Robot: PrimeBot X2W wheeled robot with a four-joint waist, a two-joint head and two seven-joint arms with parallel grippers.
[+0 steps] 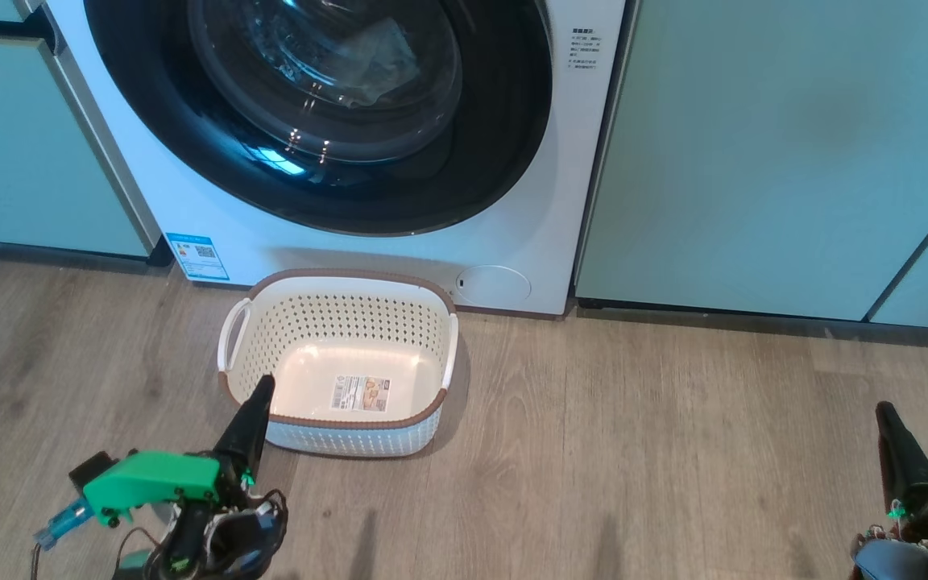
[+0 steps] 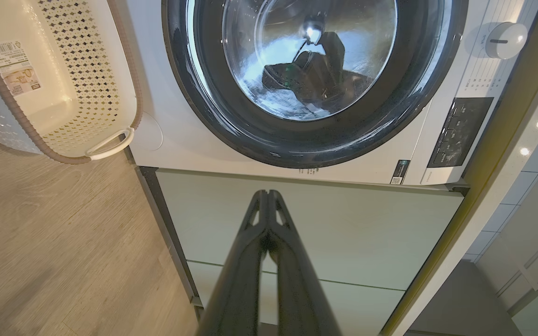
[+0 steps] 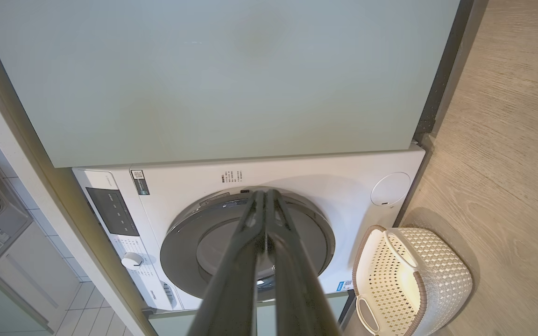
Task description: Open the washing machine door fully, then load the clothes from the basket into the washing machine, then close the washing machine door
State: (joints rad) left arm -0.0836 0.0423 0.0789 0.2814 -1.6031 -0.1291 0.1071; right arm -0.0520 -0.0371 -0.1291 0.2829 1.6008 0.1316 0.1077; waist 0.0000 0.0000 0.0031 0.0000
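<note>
I am seeing the washing machine door [image 1: 504, 161] sitting flush against the white front of the washing machine [image 1: 577, 201], ahead of and above both grippers. The basket [image 1: 351, 278] is standing on the floor [image 1: 633, 443] just below the door, showing a bare bottom with a label sticker. A pale crumpled shape is showing behind the glass; it is probably the clothes [image 1: 375, 56], though reflections are blurring it. The left gripper [image 1: 261, 385] is hovering at the basket's near left corner, jaws pressed together and carrying nothing. The right gripper [image 1: 887, 411] is hanging well off to the right, in front of the pale green cabinet panel [image 1: 754, 145], jaws likewise together and empty. I am judging the left arm the nearer one, should the door rim need a firming push. The basket is lying between that arm and the door, so I am planning to reach over it, with open floor to the right.
</note>
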